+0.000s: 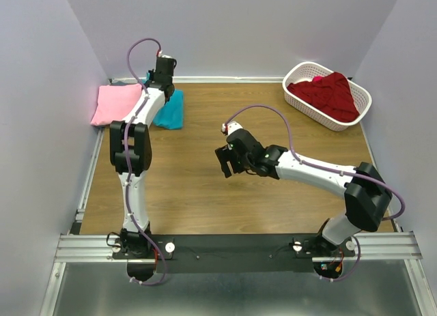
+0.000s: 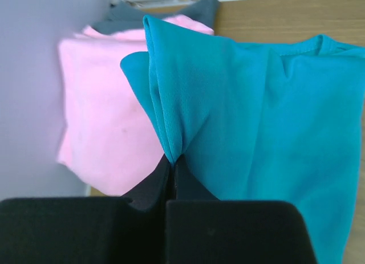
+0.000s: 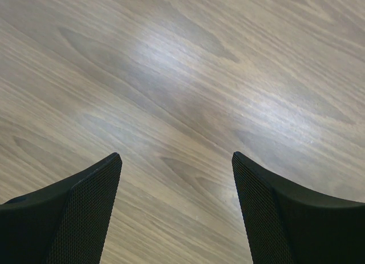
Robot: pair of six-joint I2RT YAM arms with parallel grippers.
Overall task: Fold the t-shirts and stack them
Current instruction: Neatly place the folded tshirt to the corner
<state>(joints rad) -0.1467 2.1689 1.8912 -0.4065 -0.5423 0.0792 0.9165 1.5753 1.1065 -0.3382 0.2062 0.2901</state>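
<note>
Teal t-shirt [image 2: 274,121] at the far left part of the wooden table [image 1: 205,193], spread partly flat, with the collar edge towards the right side in the left wrist view. One ridge of its cloth gathered up and pinched between the fingers of the left gripper [image 2: 173,164], jaws closed tight on the fabric with no gap visible. Just beside it, further to the left and close to the wall, the light pink t-shirt [image 1: 115,103], lying as a folded rectangle at the table edge; from the wrist camera the raised teal fold overlapping it in view, real contact between the two impossible to tell. Dark red t-shirt [image 1: 328,94] well apart from both, at the far right corner, heaped loosely inside the white slotted plastic basket [image 1: 295,71] and rising above its rim. Near the middle of the table, the right gripper [image 3: 177,161], pointing down at bare wood, both black fingers spread wide apart and holding nothing, no cloth near them. Left arm stretched far forward over the two shirts; right arm reaching inward from the right side.
</note>
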